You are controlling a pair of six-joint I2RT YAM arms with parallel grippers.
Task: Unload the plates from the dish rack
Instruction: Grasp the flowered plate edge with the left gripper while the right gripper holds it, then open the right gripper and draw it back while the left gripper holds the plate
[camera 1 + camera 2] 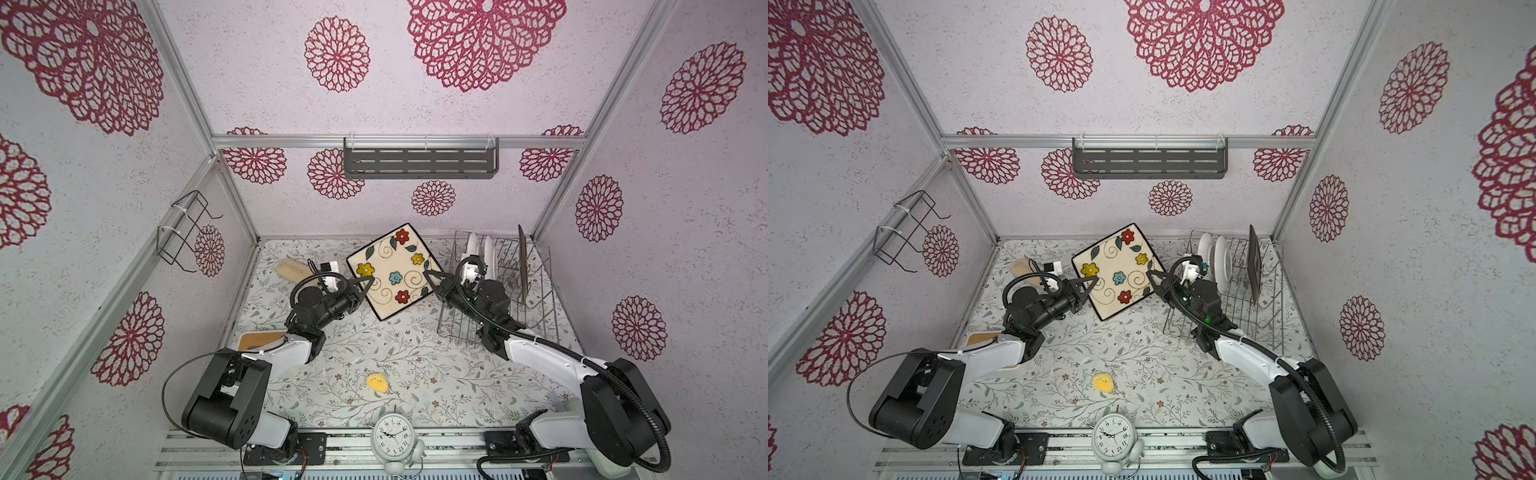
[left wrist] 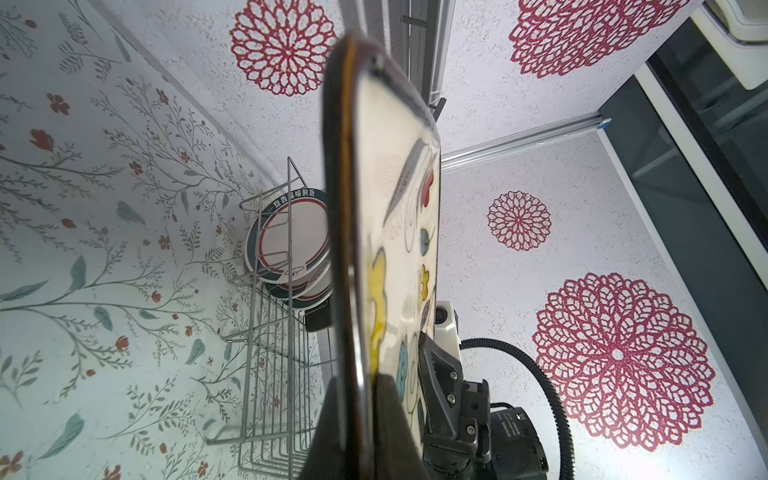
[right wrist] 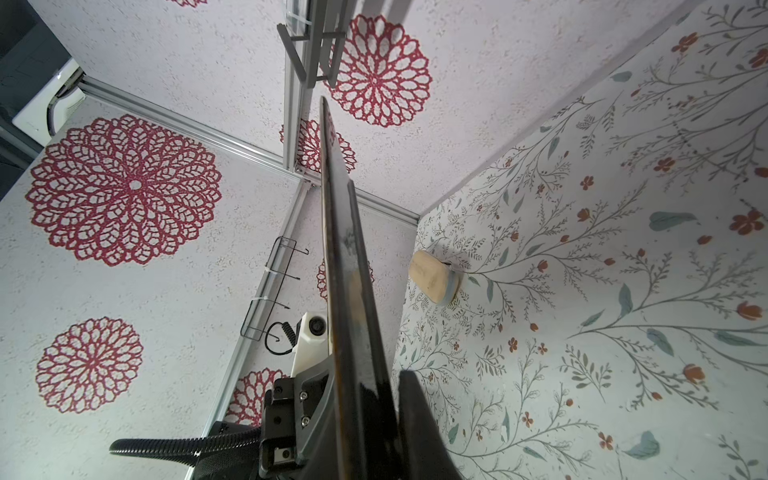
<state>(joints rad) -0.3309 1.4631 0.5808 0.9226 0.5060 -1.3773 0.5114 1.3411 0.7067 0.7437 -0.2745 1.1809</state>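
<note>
Flowered plate is held mid-air beside the rack, left claw & right claw both clamped on opposite edges. Prob. a handover: support is never lost.

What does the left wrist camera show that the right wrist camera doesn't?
Only the left wrist view: the dish rack with two round plates standing in it, and the cream flowered face of the square plate. Only the right wrist view: that plate's dark back, a tan block and the black wire holder. Both: the square plate seen nearly edge-on, pinched by the camera's own gripper, the left gripper and the right gripper, with the opposite gripper beyond it.
</note>
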